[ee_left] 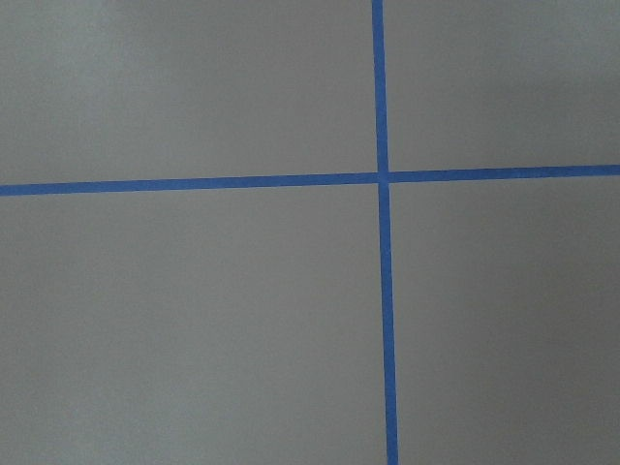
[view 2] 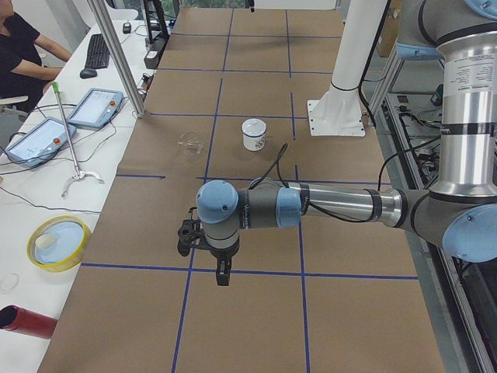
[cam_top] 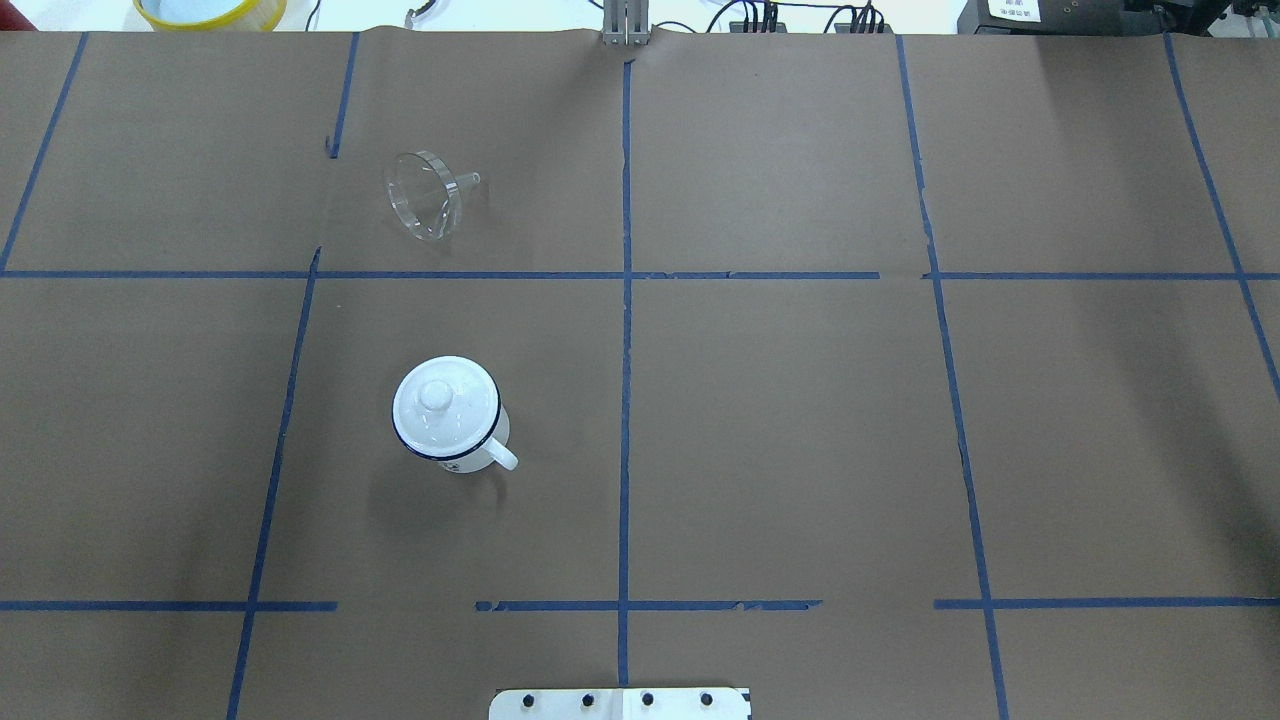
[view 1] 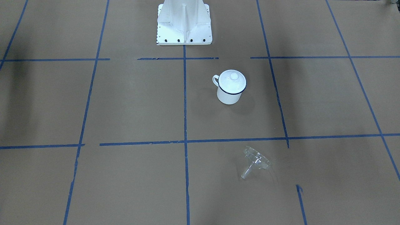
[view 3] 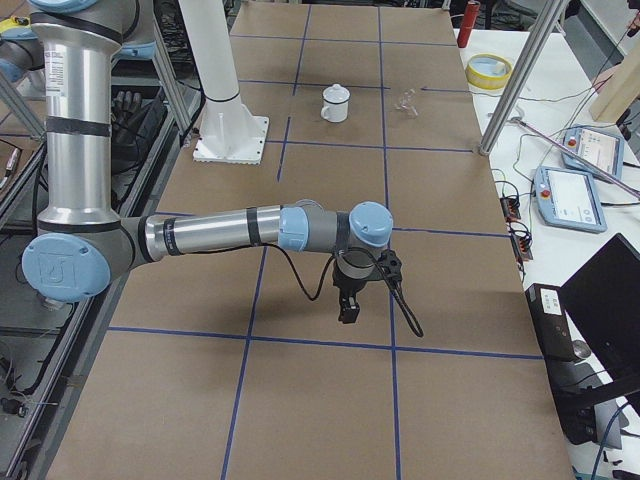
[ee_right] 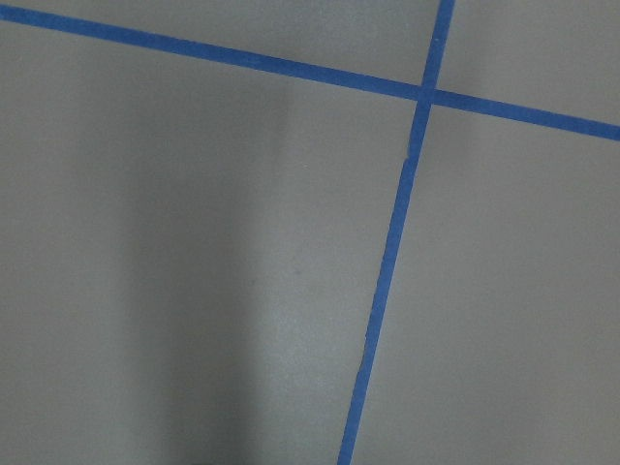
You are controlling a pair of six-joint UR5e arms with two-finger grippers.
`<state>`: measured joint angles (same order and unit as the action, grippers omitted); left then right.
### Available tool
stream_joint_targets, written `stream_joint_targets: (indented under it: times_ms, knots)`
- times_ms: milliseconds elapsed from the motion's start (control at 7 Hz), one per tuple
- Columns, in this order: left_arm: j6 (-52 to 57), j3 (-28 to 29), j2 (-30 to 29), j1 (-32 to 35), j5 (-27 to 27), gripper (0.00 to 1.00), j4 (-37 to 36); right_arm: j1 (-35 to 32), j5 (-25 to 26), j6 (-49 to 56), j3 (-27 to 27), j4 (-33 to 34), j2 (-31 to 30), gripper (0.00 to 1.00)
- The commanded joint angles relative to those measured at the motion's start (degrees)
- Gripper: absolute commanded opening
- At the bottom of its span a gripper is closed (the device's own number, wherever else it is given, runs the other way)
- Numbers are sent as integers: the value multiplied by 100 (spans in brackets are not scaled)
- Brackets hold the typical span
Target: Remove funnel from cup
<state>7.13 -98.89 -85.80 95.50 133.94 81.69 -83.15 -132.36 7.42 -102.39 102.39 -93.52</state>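
Observation:
The clear funnel (view 1: 256,161) lies on its side on the brown paper, spout pointing sideways, well apart from the cup; it also shows in the overhead view (cam_top: 425,195). The white cup (view 1: 229,93) with a dark blue rim stands upright with a white domed lid (view 1: 232,79) on it. In the overhead view the cup's handle (cam_top: 503,459) points toward the robot's base. My left gripper (view 2: 223,273) hovers over the table far from both, seen only in the exterior left view. My right gripper (view 3: 347,312) shows in the exterior right view and at the very top edge of the exterior left view. I cannot tell whether either is open. Both wrist views show only paper and blue tape.
The robot's white base (view 1: 184,22) stands at the table's middle. A yellow-rimmed dish (view 2: 54,242), a red cylinder (view 2: 27,321), tablets (view 2: 93,105) and a metal post (view 2: 116,58) are on the side bench, where an operator (view 2: 19,54) sits.

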Motion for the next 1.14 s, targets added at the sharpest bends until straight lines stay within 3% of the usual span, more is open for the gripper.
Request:
stream_joint_targets:
  times_ms: [0, 1000]
  knots:
    - [-1, 27, 11, -5, 10, 100, 40, 0, 0, -4, 0, 0, 0, 100]
    - [60, 177, -60, -23, 98, 100, 356, 0, 0, 5, 0, 0, 0, 100]
